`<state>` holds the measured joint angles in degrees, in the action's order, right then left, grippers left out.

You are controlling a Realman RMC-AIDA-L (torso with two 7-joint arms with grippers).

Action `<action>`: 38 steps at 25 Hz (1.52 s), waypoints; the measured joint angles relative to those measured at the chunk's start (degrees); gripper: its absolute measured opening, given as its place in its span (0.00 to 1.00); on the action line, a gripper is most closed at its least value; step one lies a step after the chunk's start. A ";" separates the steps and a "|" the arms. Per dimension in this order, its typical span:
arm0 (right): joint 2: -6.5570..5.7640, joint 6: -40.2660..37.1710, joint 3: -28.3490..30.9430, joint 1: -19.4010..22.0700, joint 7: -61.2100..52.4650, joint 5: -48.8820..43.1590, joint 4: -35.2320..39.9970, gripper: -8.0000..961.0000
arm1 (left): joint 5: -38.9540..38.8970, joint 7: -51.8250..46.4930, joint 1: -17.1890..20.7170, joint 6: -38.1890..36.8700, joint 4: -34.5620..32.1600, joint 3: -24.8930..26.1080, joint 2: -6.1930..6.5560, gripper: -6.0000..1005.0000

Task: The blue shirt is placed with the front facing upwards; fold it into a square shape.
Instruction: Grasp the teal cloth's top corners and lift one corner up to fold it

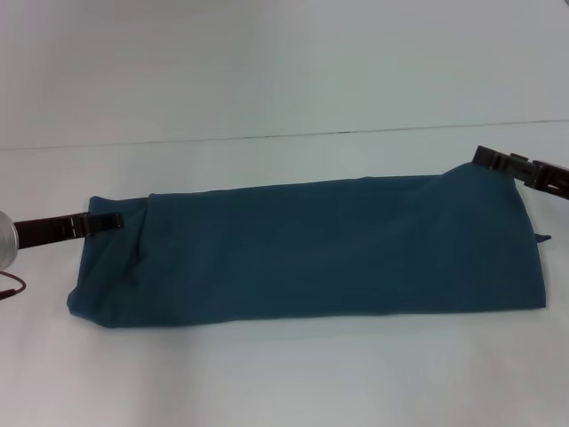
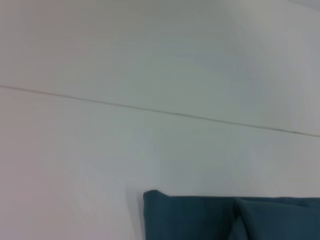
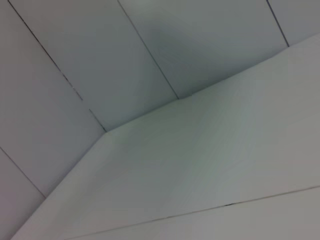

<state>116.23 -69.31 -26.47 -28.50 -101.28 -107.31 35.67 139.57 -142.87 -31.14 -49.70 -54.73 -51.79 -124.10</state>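
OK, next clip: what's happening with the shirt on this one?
The blue shirt lies on the white table as a long horizontal band, so a fold already looks done; it is not yet a square. No lettering shows. The left gripper sits at the band's left end, near its far corner. The right gripper is at the far right corner, where the cloth rises slightly toward it. Whether either is actually pinching fabric can't be told.

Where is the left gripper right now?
In the head view, the left gripper is at the table's left side, at the upper left corner of the blue shirt, which lies folded into a long band.
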 joint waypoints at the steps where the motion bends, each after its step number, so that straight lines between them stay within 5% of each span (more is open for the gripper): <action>1: 0.00 0.00 0.00 0.00 0.00 0.00 0.00 0.96 | 0.00 0.00 0.00 0.00 0.00 0.00 0.00 0.65; 8: -0.18 -0.68 0.09 1.15 -0.15 0.00 0.01 0.96 | 4.82 -3.95 -0.30 -0.25 0.29 -1.93 0.06 0.90; 38: 0.31 -3.57 0.34 2.40 -0.65 -0.01 0.80 0.95 | 7.47 -3.91 -3.31 1.47 6.74 -2.08 0.43 0.90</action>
<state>116.53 -72.89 -26.13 -26.10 -101.93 -107.32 36.47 147.04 -146.78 -34.45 -48.23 -47.99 -53.87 -123.67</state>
